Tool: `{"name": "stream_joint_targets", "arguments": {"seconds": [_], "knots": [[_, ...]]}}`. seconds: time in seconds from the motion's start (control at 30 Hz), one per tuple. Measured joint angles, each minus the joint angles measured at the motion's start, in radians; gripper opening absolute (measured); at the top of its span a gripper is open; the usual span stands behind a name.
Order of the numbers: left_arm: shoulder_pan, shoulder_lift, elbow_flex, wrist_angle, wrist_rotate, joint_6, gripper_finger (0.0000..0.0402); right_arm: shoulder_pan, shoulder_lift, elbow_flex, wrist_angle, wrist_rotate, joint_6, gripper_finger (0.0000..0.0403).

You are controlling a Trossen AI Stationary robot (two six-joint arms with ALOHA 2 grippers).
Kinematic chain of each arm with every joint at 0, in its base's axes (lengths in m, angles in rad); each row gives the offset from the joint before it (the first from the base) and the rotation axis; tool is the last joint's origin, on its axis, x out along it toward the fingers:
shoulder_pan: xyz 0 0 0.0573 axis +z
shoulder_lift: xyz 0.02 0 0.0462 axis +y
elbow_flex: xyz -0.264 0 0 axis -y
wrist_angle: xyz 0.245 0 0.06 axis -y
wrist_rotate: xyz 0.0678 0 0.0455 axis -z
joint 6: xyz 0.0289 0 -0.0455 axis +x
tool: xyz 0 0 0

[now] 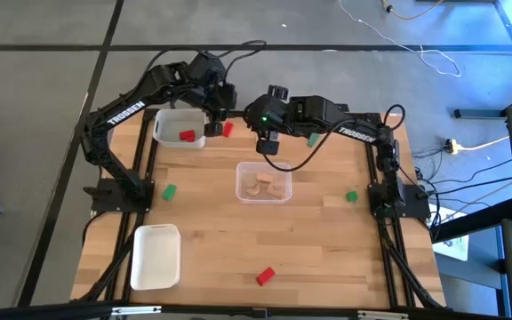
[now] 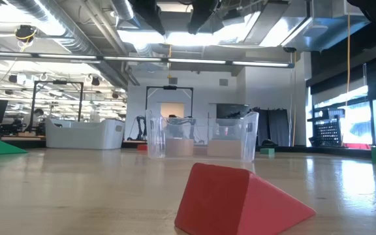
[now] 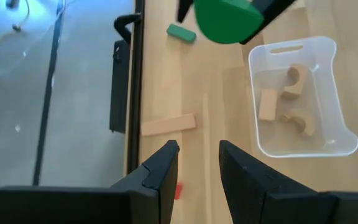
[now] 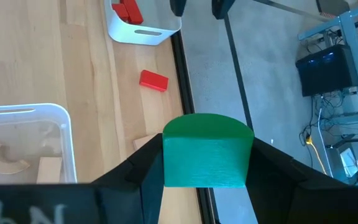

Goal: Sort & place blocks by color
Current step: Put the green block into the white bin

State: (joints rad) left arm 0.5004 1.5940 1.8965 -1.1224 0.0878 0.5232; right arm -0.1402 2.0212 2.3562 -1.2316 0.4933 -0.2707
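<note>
My right gripper (image 4: 207,163) is shut on a green half-round block (image 4: 207,149), above the table's far middle (image 1: 269,144); the left wrist view shows that block too (image 3: 225,20). My left gripper (image 3: 197,163) hangs open near the white tray (image 1: 163,120) that holds red blocks (image 4: 128,11), over a light-wood plank (image 3: 168,124). One red block (image 1: 228,129) lies beside that tray, another (image 1: 265,276) near the table's near edge. Green blocks (image 1: 169,191) (image 1: 351,196) (image 1: 313,139) lie flat on the table. Light-wood blocks (image 1: 265,184) sit in the clear tray (image 1: 243,169). My right gripper pinches the green half-round block between its two fingers (image 4: 143,171), one on each opposite side (image 4: 169,163), rounded face away from the wrist. The fingers slant down from above. The block is lifted clear of the table.
An empty white tray (image 1: 156,256) lies at the near left. The clear tray stands just nearside of both grippers, which are close together at the far edge. The black frame rail (image 3: 137,74) runs along that edge. Open wood lies near the middle and right.
</note>
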Motion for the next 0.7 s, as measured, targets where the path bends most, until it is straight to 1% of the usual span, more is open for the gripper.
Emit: {"name": "stream_joint_targets", "arguments": {"seconds": [0.07, 0.17, 0.27, 0.7], "knots": [[0.000, 0.000, 0.000, -0.014, -0.001, -0.034, 0.0108, 0.000, 0.000, 0.000, 0.000, -0.012, 0.000, 0.0173], [0.000, 0.000, 0.000, -0.034, -0.001, -0.086, 0.0108, 0.000, 0.000, 0.000, 0.000, -0.066, 0.006, 0.0173], [0.000, 0.000, 0.000, -0.035, -0.001, -0.148, 0.0108, 0.000, 0.000, 0.000, 0.000, -0.075, 0.007, 0.0173], [0.000, -0.001, 0.000, -0.006, -0.001, -0.148, 0.0108, -0.001, 0.000, 0.000, 0.011, -0.073, 0.027, 0.0173]]}}
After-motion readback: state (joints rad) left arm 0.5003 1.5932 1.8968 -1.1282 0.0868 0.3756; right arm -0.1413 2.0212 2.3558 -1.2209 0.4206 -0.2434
